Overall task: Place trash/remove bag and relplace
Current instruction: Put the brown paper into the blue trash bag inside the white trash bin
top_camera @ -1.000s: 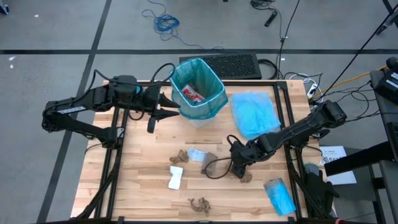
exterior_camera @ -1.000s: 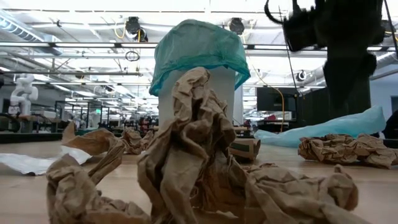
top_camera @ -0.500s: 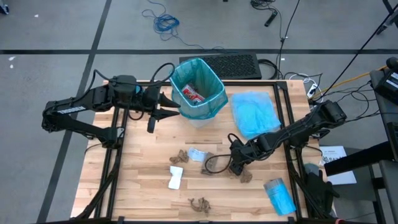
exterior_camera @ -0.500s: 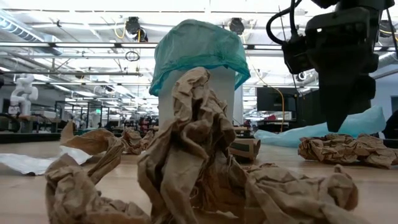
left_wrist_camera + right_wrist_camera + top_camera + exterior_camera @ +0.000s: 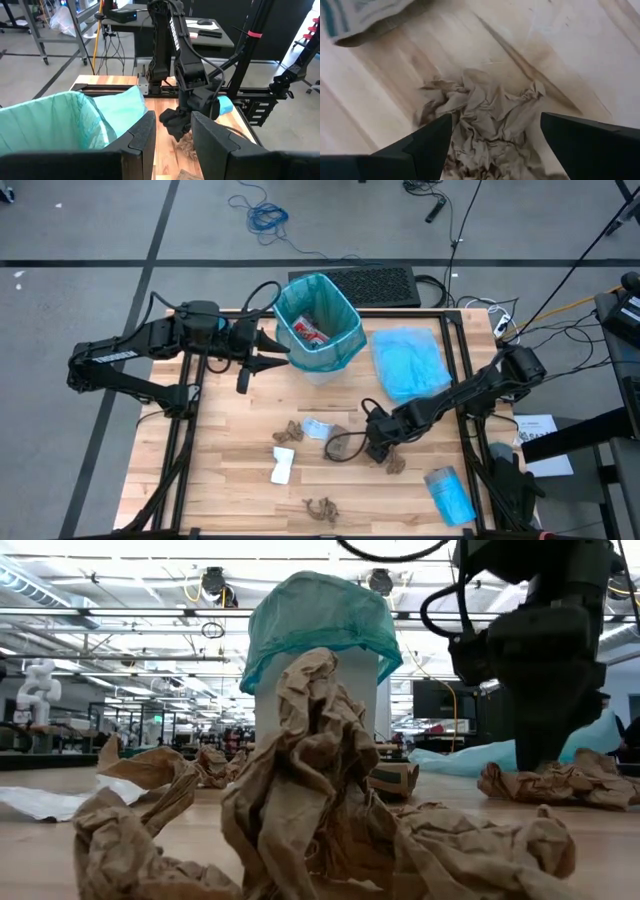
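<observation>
- The right gripper (image 5: 492,135) is seen spread wide with nothing held; its two dark fingers (image 5: 427,145) straddle a crumpled brown paper wad (image 5: 487,120) lying flat on the table (image 5: 385,65).
- The wad is placed directly below and between the open fingers, slightly ahead of the tips; contact cannot be told from the right wrist view.
- In the high view the same wad (image 5: 394,463) is found just under the right gripper (image 5: 380,448), at the near-right part of the table (image 5: 230,500).
- In the low view the right gripper (image 5: 540,740) is shown lowered right over that wad (image 5: 550,782).
- No clear long axis is shown by the wad; it is a roughly round clump, so a straight descent and closing is judged enough.
- A second wad (image 5: 337,438) and a white-and-blue packet (image 5: 315,427) lie just beyond the right gripper, toward the left arm.
- Further wads (image 5: 287,430) (image 5: 321,507) and a white scrap (image 5: 282,465) lie well apart from it.
- The lined bin (image 5: 318,323) lies far ahead of the right gripper, at the far side of the table; trash is already seen inside.
- The left gripper (image 5: 281,352) is parked at the bin's side, part open; whether the liner is pinched cannot be told.
- The right arm is clearly nearer to the wad.
</observation>
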Robot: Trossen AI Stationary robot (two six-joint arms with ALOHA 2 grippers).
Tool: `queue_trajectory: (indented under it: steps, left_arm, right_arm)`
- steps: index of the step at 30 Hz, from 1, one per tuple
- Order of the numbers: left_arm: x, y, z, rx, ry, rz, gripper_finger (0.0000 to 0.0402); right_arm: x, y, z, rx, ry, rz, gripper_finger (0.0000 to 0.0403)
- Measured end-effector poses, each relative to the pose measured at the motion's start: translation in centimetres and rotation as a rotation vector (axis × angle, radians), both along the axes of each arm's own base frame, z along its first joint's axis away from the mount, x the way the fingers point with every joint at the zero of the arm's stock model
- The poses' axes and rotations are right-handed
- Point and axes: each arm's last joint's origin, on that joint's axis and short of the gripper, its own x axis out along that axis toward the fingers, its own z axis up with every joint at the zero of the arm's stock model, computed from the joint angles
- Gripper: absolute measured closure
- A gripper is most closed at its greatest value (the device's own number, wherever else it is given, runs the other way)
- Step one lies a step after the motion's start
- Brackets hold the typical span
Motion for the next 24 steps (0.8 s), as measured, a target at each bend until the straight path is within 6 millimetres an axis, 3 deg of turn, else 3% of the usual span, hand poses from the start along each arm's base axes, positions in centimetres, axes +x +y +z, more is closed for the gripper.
queue_trajectory:
  steps: [4, 7, 15, 24]
  left_arm:
    - [0.0, 0.0, 0.0, 0.000, 0.000, 0.001, 0.0281]
    - [0.0, 0.0, 0.0, -0.001, 0.000, 0.001, 0.0281]
    - [0.0, 0.0, 0.0, 0.000, -0.001, 0.006, 0.0281]
    - [0.0, 0.0, 0.0, 0.001, 0.001, 0.006, 0.0281]
  right_arm:
    - [0.1, -0.1, -0.5, -0.005, 0.021, -0.009, 0.0128]
    - [0.1, -0.1, -0.6, -0.006, 0.021, -0.012, 0.0172]
    - [-0.1, -0.2, 1.3, 0.024, -0.060, -0.019, 0.0380]
    - [-1.3, -1.0, 5.6, -0.015, -0.260, -0.137, 0.0400]
